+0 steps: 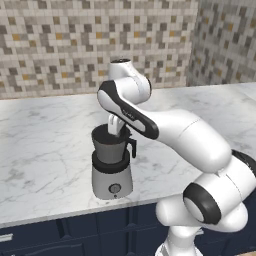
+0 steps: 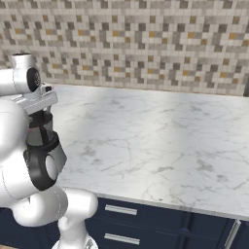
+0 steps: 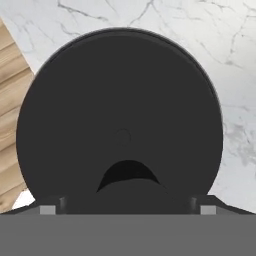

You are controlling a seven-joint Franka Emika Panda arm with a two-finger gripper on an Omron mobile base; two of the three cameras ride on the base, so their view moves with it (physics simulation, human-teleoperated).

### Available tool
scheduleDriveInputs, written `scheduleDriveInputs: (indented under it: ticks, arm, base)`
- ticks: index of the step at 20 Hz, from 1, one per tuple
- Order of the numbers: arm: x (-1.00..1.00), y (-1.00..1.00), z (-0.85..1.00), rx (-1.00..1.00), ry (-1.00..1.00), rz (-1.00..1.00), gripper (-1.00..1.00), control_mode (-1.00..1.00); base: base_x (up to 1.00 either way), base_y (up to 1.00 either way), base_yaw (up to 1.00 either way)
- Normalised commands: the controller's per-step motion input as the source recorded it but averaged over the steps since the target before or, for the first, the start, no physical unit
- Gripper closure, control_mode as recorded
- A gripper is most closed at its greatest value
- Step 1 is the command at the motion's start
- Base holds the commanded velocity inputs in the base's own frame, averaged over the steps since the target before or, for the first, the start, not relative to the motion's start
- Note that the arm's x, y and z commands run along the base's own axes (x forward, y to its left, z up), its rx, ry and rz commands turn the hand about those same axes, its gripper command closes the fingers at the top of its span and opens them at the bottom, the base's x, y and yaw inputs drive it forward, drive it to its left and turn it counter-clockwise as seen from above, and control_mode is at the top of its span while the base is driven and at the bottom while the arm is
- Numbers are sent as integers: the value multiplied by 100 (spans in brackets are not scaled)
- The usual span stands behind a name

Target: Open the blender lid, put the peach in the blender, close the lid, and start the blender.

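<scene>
Gripper (image 1: 116, 131) spread wide right over the blender lid (image 3: 120, 120) on the blender (image 1: 112, 165) near the counter (image 1: 45, 135) front edge, holding nothing; lid looks seated, so next: lift clear, then reach the knob (image 1: 115, 188) to start

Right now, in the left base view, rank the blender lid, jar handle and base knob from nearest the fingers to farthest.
1. blender lid, directly below, on the jar's top.
2. jar handle, on the jar's right side.
3. base knob, low on the front.
</scene>
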Motion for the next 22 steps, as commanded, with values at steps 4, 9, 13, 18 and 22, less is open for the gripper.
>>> scheduleDriveInputs:
  ticks: [4,9,13,18,22]
  arm:
    - [-13,-1,34,0,-6,0,-100,-100]
    - [-36,-6,71,0,-16,0,-100,-100]
    - [-75,-15,28,1,-26,-3,-100,-100]
    - [-100,-2,-31,2,-38,-18,-100,-100]
    - [-100,0,-84,3,-40,-37,-100,-100]
  base:
    - [0,0,0]
    - [0,0,0]
    - [0,0,0]
    - [0,0,0]
    - [0,0,0]
